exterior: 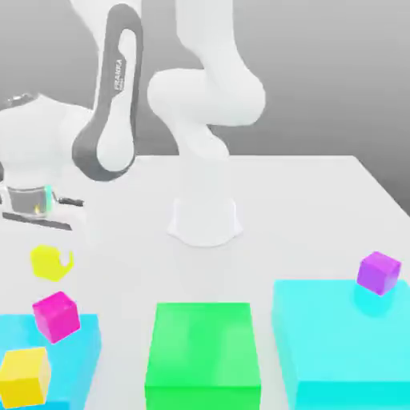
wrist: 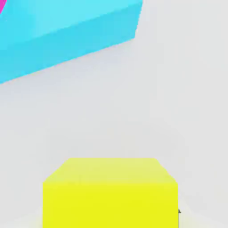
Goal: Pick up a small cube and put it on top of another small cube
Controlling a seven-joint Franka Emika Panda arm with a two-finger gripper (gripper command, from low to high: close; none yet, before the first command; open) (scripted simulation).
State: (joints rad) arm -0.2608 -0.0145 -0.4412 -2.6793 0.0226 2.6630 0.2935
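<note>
The small lemon-yellow cube (exterior: 44, 263) is at the exterior view's left, directly under my hand. My gripper (exterior: 54, 255) is shut on it, and a pale finger covers part of its right side. In the hand view the same cube (wrist: 110, 196) looms large and very close. The small magenta-pink cube (exterior: 56, 315) sits on the back corner of a cyan block (exterior: 80, 344), just in front of the held cube. A sliver of that pink cube (wrist: 2, 6) also shows in the hand view, on the cyan block (wrist: 67, 31). I cannot tell whether the yellow cube touches the table.
A golden-yellow cube (exterior: 24, 375) rests on the same cyan block, nearer the front. A green block (exterior: 202, 356) lies at front centre. A second cyan block (exterior: 344, 336) at the right carries a purple cube (exterior: 378, 272). The arm's base (exterior: 204, 216) stands mid-table.
</note>
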